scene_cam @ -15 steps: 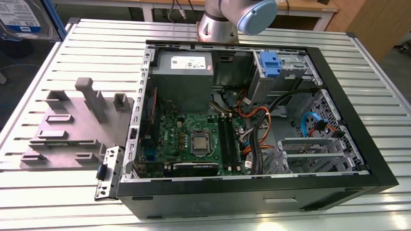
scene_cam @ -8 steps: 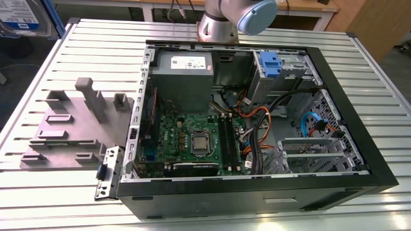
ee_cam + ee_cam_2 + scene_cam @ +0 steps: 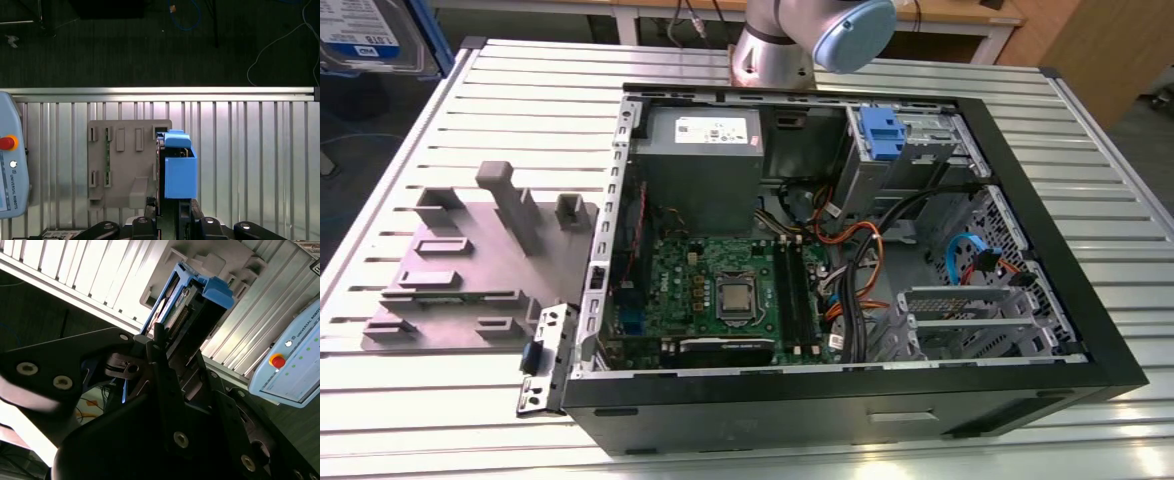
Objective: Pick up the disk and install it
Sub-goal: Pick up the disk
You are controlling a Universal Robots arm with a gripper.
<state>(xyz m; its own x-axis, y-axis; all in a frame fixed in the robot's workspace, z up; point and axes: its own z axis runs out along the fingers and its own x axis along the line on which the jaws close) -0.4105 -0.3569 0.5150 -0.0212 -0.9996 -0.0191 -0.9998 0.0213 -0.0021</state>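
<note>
The disk (image 3: pixel 179 170), a flat drive in a blue plastic carrier, shows edge-on in the first wrist view. It hangs above the grey slotted fixture (image 3: pixel 125 165) on the ribbed table. My gripper (image 3: pixel 172 206) is shut on its near end, with dark fingers (image 3: pixel 159 342) pressed against its sides. In the second wrist view the disk (image 3: pixel 192 310) juts out from the gripper (image 3: pixel 175 352) with its connector edge and blue rail showing. The exterior view's top left corner holds the labelled face and blue rail of the disk (image 3: pixel 367 40), high off the table.
An open computer case (image 3: pixel 854 390) lies on the ribbed metal table (image 3: pixel 1121 200). Inside are a grey power supply (image 3: pixel 698 150), a motherboard (image 3: pixel 720 290) and a drive cage with a blue latch (image 3: pixel 881 130). A teach pendant (image 3: pixel 10 170) lies beside the fixture (image 3: pixel 467 270).
</note>
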